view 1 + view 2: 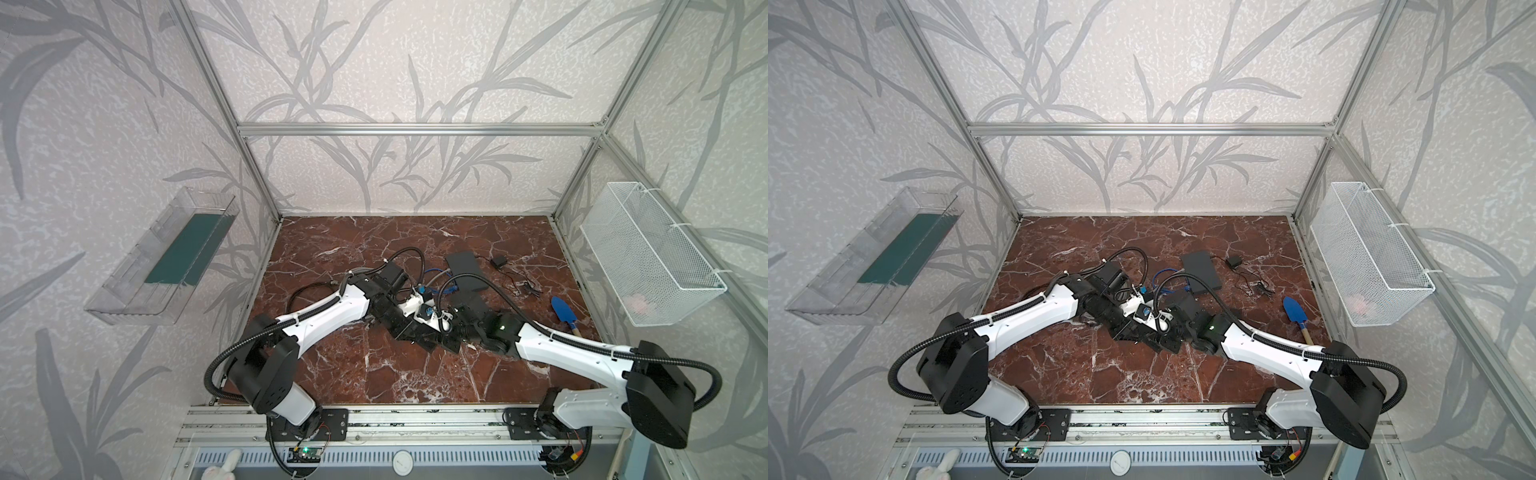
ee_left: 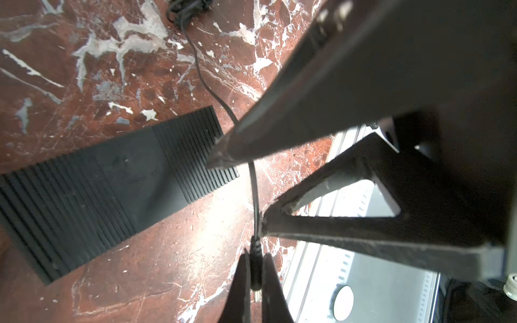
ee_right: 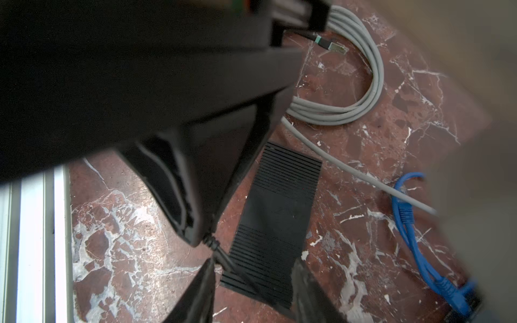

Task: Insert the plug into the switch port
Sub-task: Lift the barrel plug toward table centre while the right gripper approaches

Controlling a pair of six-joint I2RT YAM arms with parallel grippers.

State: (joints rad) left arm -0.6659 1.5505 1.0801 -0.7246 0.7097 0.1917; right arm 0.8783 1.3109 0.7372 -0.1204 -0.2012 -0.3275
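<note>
Black fingers (image 2: 241,285) of the left gripper (image 2: 256,254) are pressed together on the plug (image 2: 255,268). Its metal tip pokes out past them in the left wrist view. The plug's thin cord (image 2: 254,190) runs off between the jaws of the right gripper (image 3: 253,265). Those jaws stand apart, one finger just beside the cord and the other clear of it. In both top views the two wrists meet mid-table and hide fingers and plug alike. The switch (image 1: 461,264), a ribbed black box, lies flat on the red marble table (image 1: 374,374) at about one o'clock from that meeting point. Its port side cannot be made out. At three o'clock lies a blue trowel (image 1: 563,309), its handle's end lost behind the right arm.
</note>
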